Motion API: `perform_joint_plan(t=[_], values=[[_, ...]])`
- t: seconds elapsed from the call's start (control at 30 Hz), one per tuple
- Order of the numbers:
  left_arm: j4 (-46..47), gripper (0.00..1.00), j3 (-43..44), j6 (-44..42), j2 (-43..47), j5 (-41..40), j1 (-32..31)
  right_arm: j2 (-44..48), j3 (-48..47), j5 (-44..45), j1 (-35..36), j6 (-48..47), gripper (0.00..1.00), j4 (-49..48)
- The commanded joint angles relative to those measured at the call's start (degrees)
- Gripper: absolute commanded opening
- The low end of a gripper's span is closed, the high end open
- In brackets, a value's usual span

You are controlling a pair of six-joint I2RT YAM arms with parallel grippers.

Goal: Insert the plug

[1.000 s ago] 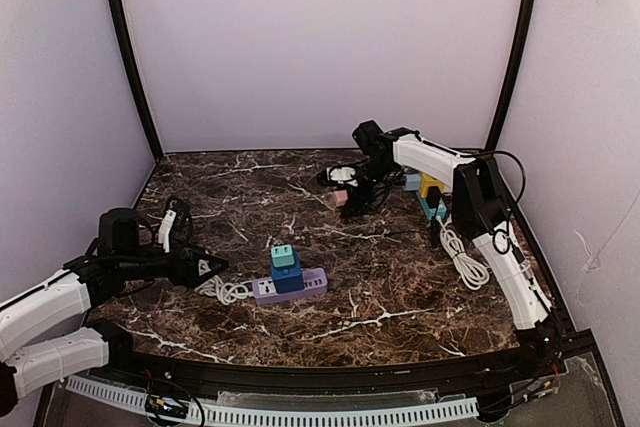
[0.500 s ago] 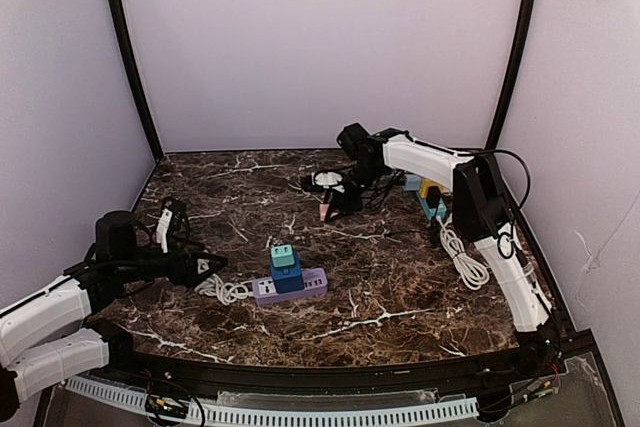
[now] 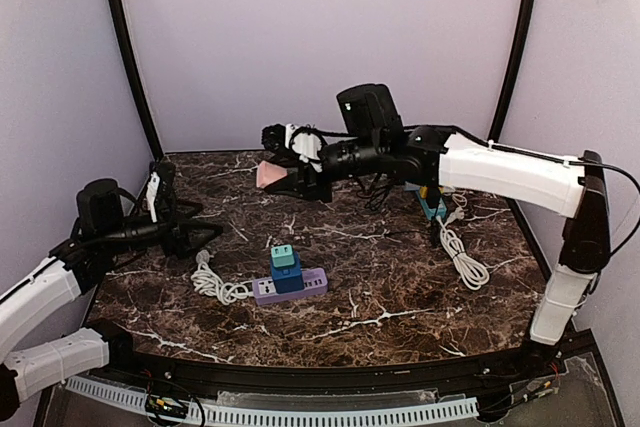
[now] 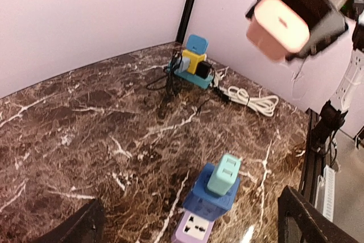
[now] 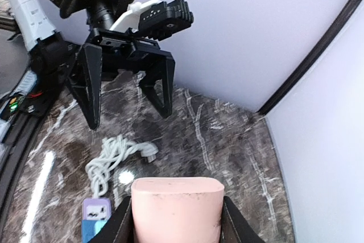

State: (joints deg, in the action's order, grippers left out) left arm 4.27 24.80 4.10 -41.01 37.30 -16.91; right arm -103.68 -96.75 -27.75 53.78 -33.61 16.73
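Your right tool [image 3: 288, 177] is clenched on the pink plug [image 5: 176, 206], holding it high above the worktop [image 3: 380, 297] toward 11 o'clock with its blunt face turned to the left arm. No prongs show, so I cannot tell which way they point. That height reads as clearance for travel or a handover, not yet insertion. Your left tool [image 3: 200, 229] hangs released at 9 o'clock, jaws wide and aimed at the plug, probably to receive or steady it. The purple power strip [image 3: 290, 288] lies near 6 o'clock with a blue adapter [image 3: 287, 277] and a teal adapter [image 3: 283, 257] stacked mid-strip, so aim for a free socket beside them.
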Motion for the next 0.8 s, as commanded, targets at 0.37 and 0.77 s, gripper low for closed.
perform_joint_plan(t=[0.37,0.77], values=[[-2.8,0.84,20.8,19.7,-11.3,-4.1,-8.9,-6.6,6.6,40.7,12.5,4.5,0.00,-45.9],[-0.5,0.48,20.8,19.3,-11.1,-8.1,-9.6,-8.0,6.4,36.2,15.5,-1.3,0.00,-46.2]])
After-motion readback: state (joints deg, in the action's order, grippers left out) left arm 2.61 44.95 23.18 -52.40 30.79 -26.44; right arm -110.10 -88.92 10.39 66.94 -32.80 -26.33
